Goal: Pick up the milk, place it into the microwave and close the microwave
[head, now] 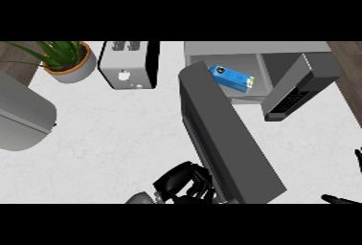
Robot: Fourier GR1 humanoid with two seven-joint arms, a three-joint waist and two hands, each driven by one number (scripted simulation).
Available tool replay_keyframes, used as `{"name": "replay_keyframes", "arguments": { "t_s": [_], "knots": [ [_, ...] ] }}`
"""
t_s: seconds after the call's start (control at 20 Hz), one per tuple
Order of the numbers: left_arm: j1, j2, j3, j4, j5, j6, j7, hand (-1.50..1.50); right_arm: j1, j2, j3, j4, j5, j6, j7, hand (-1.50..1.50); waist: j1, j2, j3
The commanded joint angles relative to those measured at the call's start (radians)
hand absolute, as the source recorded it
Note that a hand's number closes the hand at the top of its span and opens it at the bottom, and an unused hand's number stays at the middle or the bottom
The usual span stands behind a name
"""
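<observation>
A blue milk carton [232, 78] lies tilted inside the grey microwave [254, 49] at the back right. The microwave's dark door [230, 139] stands open, swung out toward me across the counter's middle. My left hand [178, 182] is at the door's near left edge, low in the view, its fingers against the door's outer face and holding nothing. Only the fingertips of my right hand [339, 198] show at the lower right corner, spread apart and empty, away from the door.
The microwave's dark control panel [293, 91] juts out at the right of the cavity. A silver toaster [127, 64] and a potted plant [67, 60] stand at the back left. A large rounded grey object [21, 119] fills the left edge.
</observation>
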Motion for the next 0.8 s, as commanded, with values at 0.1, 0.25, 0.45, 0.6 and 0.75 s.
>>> {"name": "replay_keyframes", "arguments": {
  "t_s": [0.1,0.25,0.45,0.6,0.75],
  "knots": [
    [-0.096,-0.003,-0.210,0.071,0.137,0.155,-0.078,1.50,-0.032,0.005,0.040,-0.065,-0.017,0.133,-0.041,-1.50,-0.027,0.005,-0.003],
    [-0.109,-0.003,-0.241,0.063,0.222,0.217,-0.100,1.50,0.000,-0.006,0.053,-0.100,-0.032,0.182,-0.077,-1.50,-0.047,0.006,-0.003],
    [-0.178,-0.002,-0.293,0.055,0.307,0.318,-0.078,-1.50,-0.029,0.007,0.081,-0.167,-0.038,0.137,-0.027,-1.50,-0.083,0.011,-0.005],
    [-0.246,-0.002,-0.299,0.033,0.373,0.375,-0.039,-1.50,-0.042,-0.010,0.093,-0.188,-0.054,0.150,0.013,-1.50,-0.103,0.014,-0.005],
    [-0.285,-0.002,-0.301,0.066,0.420,0.413,-0.061,1.50,-0.028,-0.022,0.100,-0.228,-0.072,0.158,0.026,-1.50,-0.129,0.017,-0.006]
  ]
}}
